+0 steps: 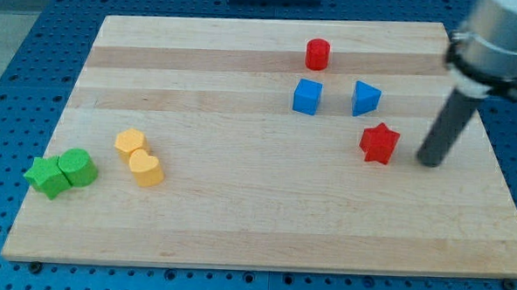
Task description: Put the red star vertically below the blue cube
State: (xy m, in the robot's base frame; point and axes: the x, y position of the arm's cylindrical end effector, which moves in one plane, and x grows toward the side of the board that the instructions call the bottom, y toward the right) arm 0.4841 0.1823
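Observation:
The red star lies on the wooden board at the view's right of centre. The blue cube sits up and to the left of it. My tip rests on the board just right of the red star, a short gap apart from it. A blue triangular block lies right of the blue cube, above the star.
A red cylinder stands above the blue cube. A yellow hexagon-like block and a yellow heart lie at the left. A green star and a green block sit near the board's left edge.

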